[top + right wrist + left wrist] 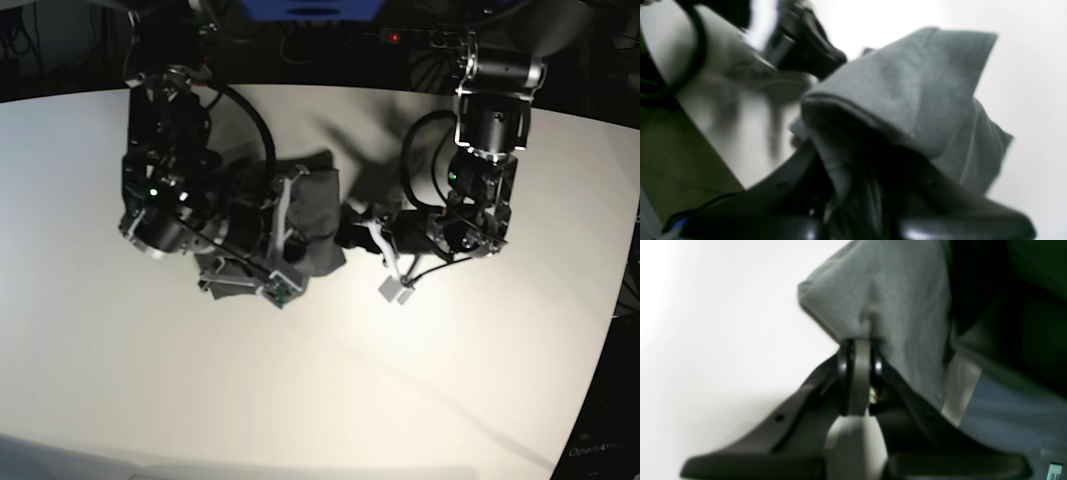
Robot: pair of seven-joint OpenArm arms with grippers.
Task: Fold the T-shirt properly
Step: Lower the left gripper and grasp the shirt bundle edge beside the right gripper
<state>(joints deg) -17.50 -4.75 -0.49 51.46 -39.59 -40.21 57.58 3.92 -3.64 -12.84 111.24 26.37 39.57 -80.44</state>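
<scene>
The T-shirt (305,225), bunched into a dark heap, is seen near the middle of the white tabletop (330,400), between the two arms. A fold of its cloth is pinched by the left gripper (858,350). Another bunch is clamped in the right gripper (860,186), by which part of the heap is hidden.

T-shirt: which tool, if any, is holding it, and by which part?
Both. The left tool pinches a folded corner of the T-shirt; the right tool grips a bunched, hemmed fold.
</scene>
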